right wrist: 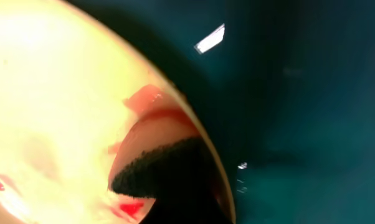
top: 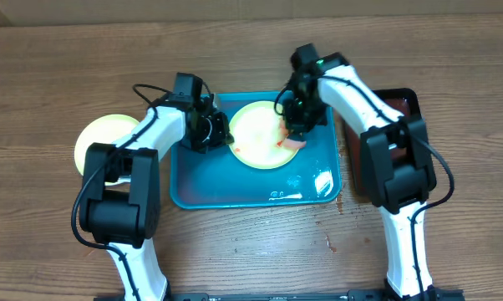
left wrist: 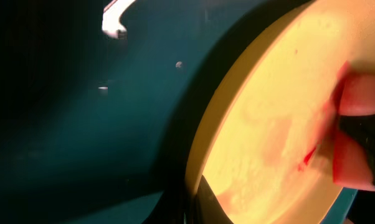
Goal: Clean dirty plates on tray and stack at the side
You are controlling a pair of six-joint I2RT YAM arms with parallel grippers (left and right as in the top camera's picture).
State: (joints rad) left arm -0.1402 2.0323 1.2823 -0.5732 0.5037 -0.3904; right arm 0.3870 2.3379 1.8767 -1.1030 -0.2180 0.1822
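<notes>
A pale yellow-green plate (top: 260, 134) lies on the turquoise tray (top: 201, 188), with red sauce smears (left wrist: 309, 155) on its right half. My left gripper (top: 215, 131) is shut on the plate's left rim (left wrist: 206, 149), one finger under it and one on top. My right gripper (top: 295, 132) is shut on a pink sponge (top: 290, 142) with a dark scrub face (right wrist: 156, 165), pressed onto the plate near its right edge. A second pale plate (top: 101, 142) rests on the table to the left of the tray, partly hidden by my left arm. No light blue plate shows.
A dark brown-red tray (top: 402, 104) sits to the right of the turquoise one, mostly under my right arm. Wet glints (top: 322, 182) lie in the turquoise tray's front right corner. Small red drips (top: 331, 242) mark the table in front of it.
</notes>
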